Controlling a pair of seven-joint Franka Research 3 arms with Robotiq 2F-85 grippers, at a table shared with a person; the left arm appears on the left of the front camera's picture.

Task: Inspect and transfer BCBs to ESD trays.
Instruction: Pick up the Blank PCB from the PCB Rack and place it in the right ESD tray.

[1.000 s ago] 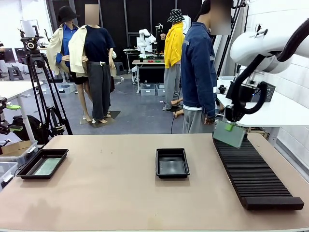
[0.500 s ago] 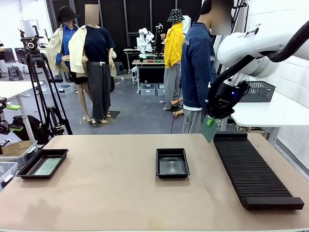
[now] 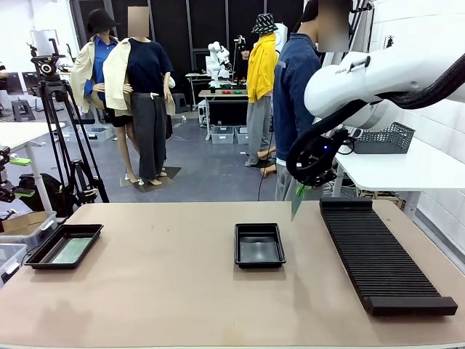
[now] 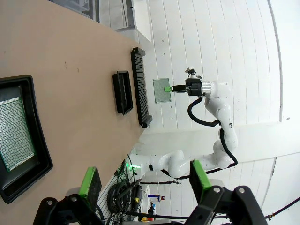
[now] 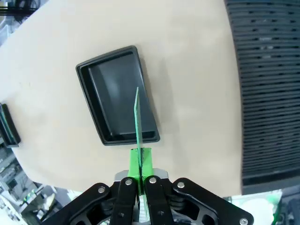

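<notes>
Tan tabletop (image 3: 167, 291); right of centre, right gripper (image 5: 140, 159) clenched a green board (image 4: 161, 90) edge-on near the middle tray (image 3: 259, 251) (left gripper (image 4: 144, 176) gaped empty); board likely needed flattening before release.

No words, labels, brands, numbers or signs can be read; any print is too small or blurred.

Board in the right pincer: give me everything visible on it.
Thin flat green rectangular circuit board, a plain sheet with a finely gridded face. The right pincer's green pads clamp one edge; it hangs in the air above the tan table, edge-on to the front camera, touching nothing else.
</notes>
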